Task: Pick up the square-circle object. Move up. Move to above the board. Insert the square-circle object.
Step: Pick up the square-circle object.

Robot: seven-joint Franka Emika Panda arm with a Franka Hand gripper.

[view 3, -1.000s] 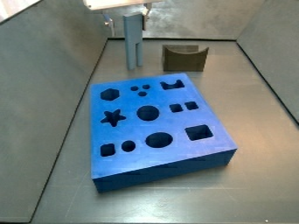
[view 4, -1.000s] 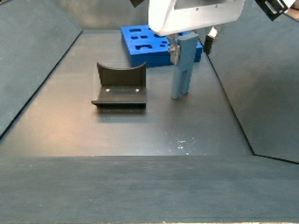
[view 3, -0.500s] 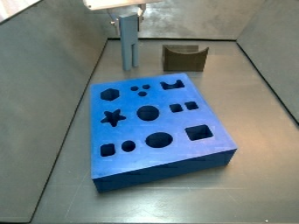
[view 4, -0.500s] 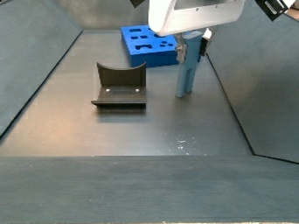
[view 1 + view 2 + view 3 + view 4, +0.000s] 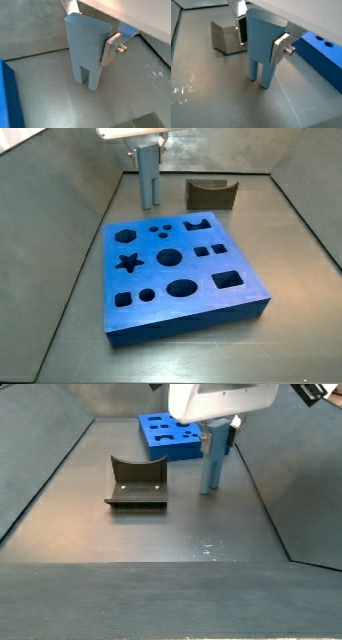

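The gripper (image 5: 147, 148) is standing at the far end of the grey floor (image 5: 267, 238), at about 12 o'clock from the board (image 5: 181, 278) in a side view, and its fingers are clamping the upper part of the square-circle object (image 5: 147, 178). In both wrist views a flat silver finger (image 5: 113, 46) is pressing against one narrow edge of the slab (image 5: 85, 47), with the opposite finger (image 5: 240, 27) partly showing behind it. The slab is hanging upright, and its two prongs (image 5: 259, 80) are pointing down, split by a narrow slot. Whether the prongs are touching the floor or sitting just above it is hard to judge from these angles.

The board is lying flat nearer the camera in that side view, its holed top face fully uncovered, its far edge well apart from the slab. In a wrist view the board's blue side wall (image 5: 324, 57) is running near the slab without touching it. The fixture (image 5: 211, 193) is standing at about 3 o'clock from the slab, near but apart, with open floor between them. Sloping grey walls (image 5: 54, 464) are bounding the floor on both sides, and the floor (image 5: 174, 534) on the fixture's (image 5: 136, 481) side is lying bare.
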